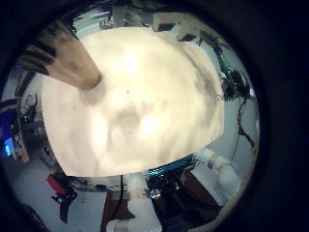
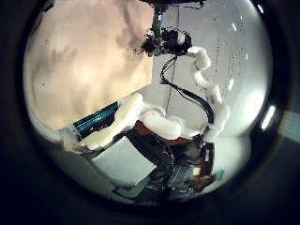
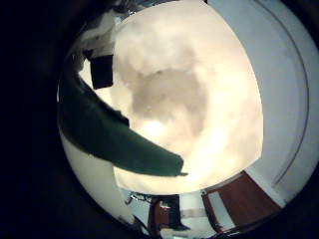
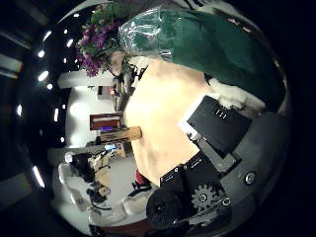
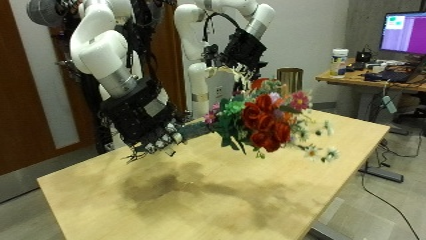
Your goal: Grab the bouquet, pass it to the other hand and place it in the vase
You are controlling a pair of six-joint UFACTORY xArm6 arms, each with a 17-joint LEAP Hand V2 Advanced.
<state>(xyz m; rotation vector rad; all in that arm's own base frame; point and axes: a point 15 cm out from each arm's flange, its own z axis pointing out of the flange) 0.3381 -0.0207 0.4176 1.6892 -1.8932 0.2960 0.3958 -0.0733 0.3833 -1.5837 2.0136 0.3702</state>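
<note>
Right now my right hand (image 5: 149, 125) is clenched round the green-wrapped stems of the bouquet of red and pink flowers with small white sprigs (image 5: 266, 120). The right thumb side palm view shows that green wrap lying close against my palm. I'm holding the bunch almost level, clear above the middle of the light wooden table (image 5: 173, 190), with the blooms pointing toward the table's right side in the outside view. So the pick-up is done, I'd say: nothing of the bouquet touches the table.

Out to my left hand (image 5: 246, 50): it hangs higher over the table's far side, above the flowers and apart from them. Its fingers look loose and hold nothing. Both of its palm views show mostly bare table, with no stems or blooms in front of them. The pass has not begun, then.

Further out, at the table's far edge, stands a dark upright vessel (image 5: 286, 78). I take it for the vase, though I can't make out its mouth. Nothing sits in it that I can see.

By my reckoning that's one step done and two left, the handover and then the drop into the vase.
</note>
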